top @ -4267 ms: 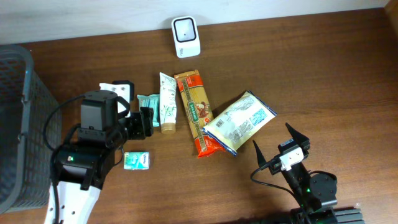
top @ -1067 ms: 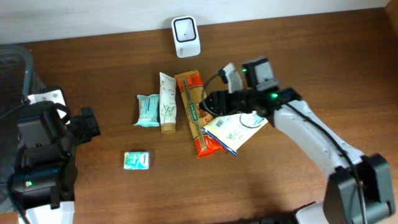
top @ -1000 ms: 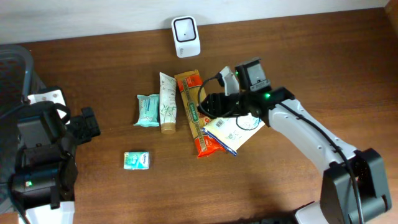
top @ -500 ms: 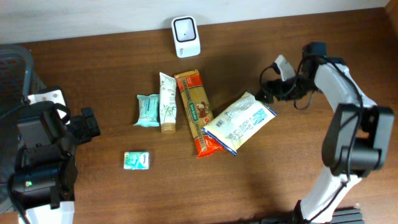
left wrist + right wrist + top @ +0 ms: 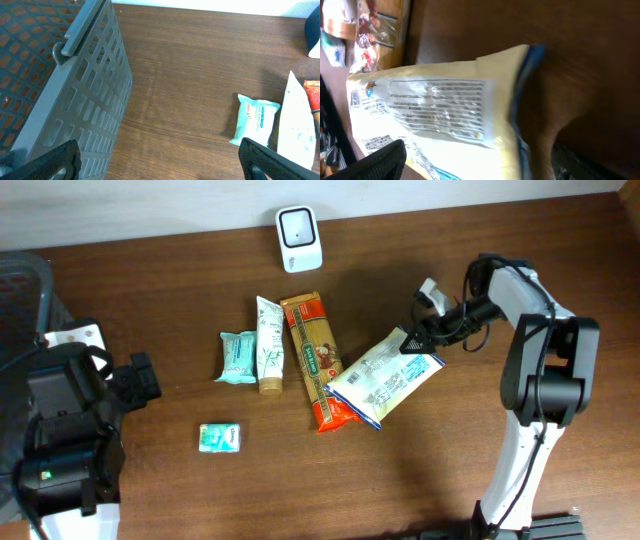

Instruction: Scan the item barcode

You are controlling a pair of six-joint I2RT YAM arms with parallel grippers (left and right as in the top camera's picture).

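Note:
The white barcode scanner (image 5: 298,226) stands at the table's far edge. A yellow-and-white bag (image 5: 386,376) lies flat, leaning on an orange pasta pack (image 5: 313,360). My right gripper (image 5: 415,340) is open at the bag's upper right corner. In the right wrist view the bag (image 5: 440,110) fills the space between the spread fingers of the right gripper (image 5: 482,165), with printed text facing up; I cannot make out a barcode. My left gripper (image 5: 140,380) hangs open and empty at the left, and the left wrist view shows the gripper (image 5: 160,160) over the wood between the grey basket and the teal wipes pack.
A white tube (image 5: 269,345) and a teal wipes pack (image 5: 238,357) lie left of the pasta pack. A small green packet (image 5: 220,437) sits nearer the front. A grey mesh basket (image 5: 75,95) stands at the left edge beside my left arm.
My right arm left the bag, moved a little to the right, then came back to the bag's upper right corner. The left arm stayed still over the last second.

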